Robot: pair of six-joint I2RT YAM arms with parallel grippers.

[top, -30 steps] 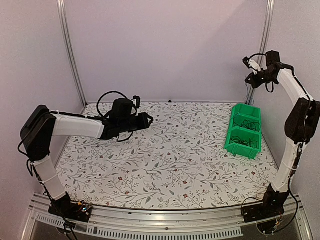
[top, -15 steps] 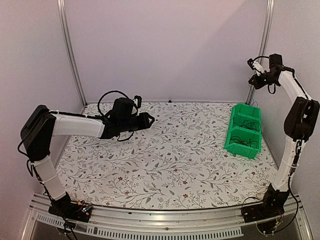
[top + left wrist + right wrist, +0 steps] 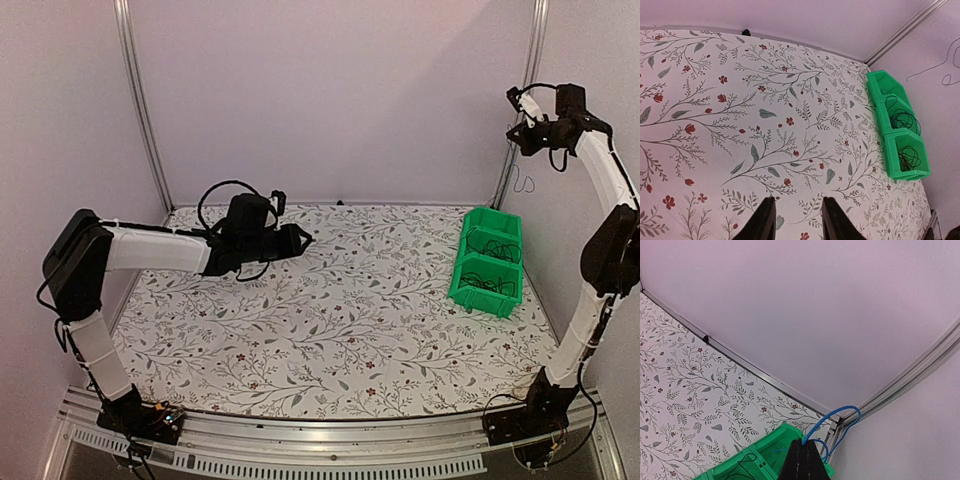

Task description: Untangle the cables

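My right gripper (image 3: 514,136) is raised high near the back right corner post, shut on the bright blue cable (image 3: 519,183), which dangles in a small curl above the bins. In the right wrist view the closed fingers (image 3: 804,442) pinch the blue cable (image 3: 840,415), which loops upward. Black cables (image 3: 492,243) lie coiled inside the green bins (image 3: 468,285); they also show in the left wrist view (image 3: 902,120). My left gripper (image 3: 300,240) is open and empty, hovering over the back left of the table; its fingers (image 3: 762,220) frame bare floral cloth.
The three joined green bins (image 3: 875,82) stand at the right edge of the floral table. Metal posts (image 3: 140,100) rise at both back corners, with walls close behind and to the right.
My right gripper has moved up and to the right, lifting the blue cable higher above the bins. The left arm has barely moved.
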